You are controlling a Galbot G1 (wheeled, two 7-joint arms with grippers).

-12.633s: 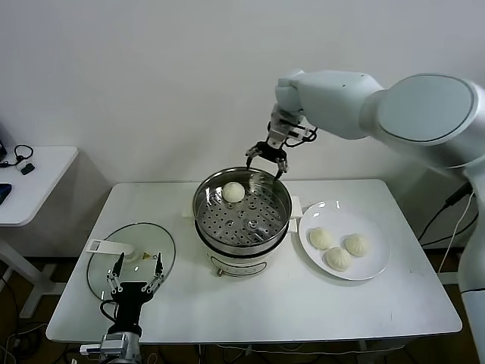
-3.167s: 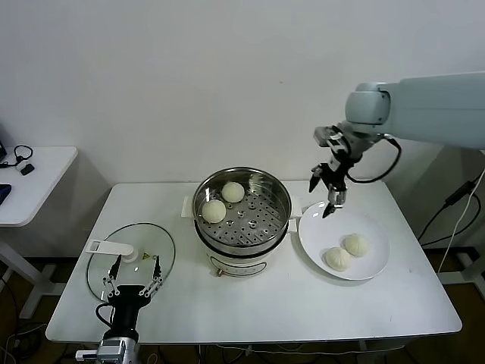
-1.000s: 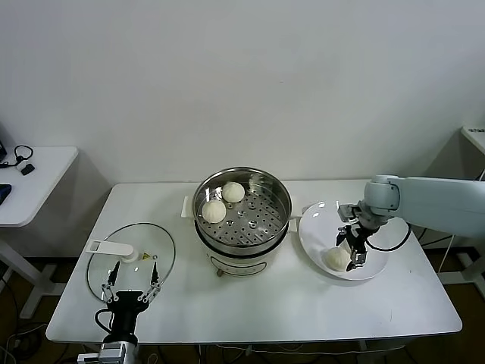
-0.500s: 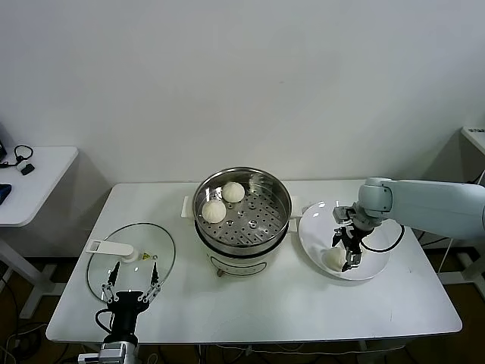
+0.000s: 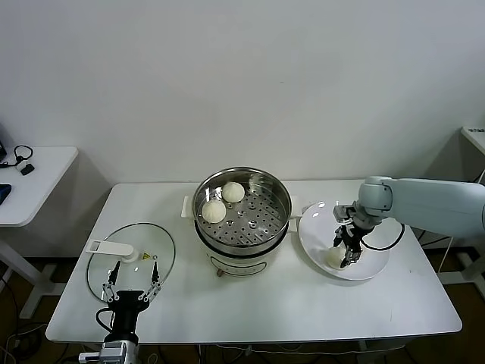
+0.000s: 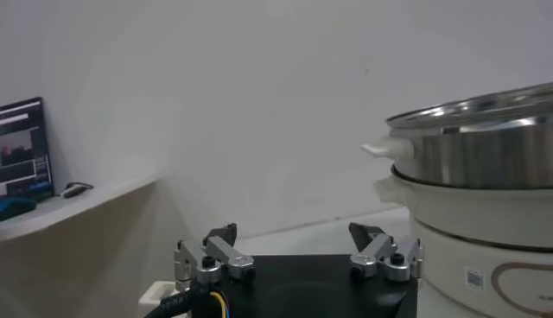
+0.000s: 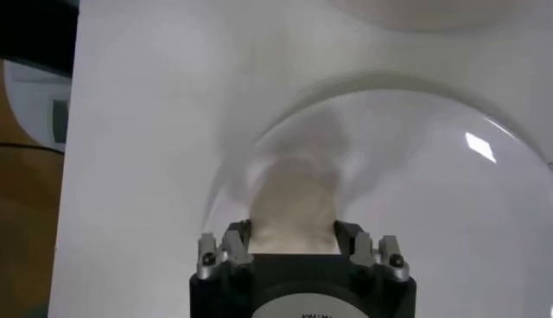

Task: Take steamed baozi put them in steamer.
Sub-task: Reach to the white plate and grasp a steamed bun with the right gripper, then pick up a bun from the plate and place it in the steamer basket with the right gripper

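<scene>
Down on the round white plate (image 5: 369, 267), the right gripper (image 5: 342, 255) has its jaws drawn in against the two sides of a small cream-white pleated dough bun (image 7: 292, 207); the right wrist view shows the dough filling the gap between both fingertips, so I judge the bun gripped, or all but gripped, though not yet lifted off the plate. A second ago those jaws stood wide above the same bun, and a few seconds back the gripper hung in the air over the plate's far rim with two buns lying below it. Only one bun shows on the plate in the head view now; I cannot make out a second behind the gripper.

Just left of the plate stands the large shiny stainless-steel steamer pot (image 5: 265, 182) on its white base, with two cream-white buns (image 5: 223, 201) already resting on the perforated tray at its far-left side. That puts the task roughly at its halfway mark, with the third bun in hand; the next move would be a lift and a carry leftward over the pot's rim.

Left gripper (image 5: 133, 277) waits open at the table's near-left edge, beside the flat glass lid (image 5: 129, 254) with its white handle.
</scene>
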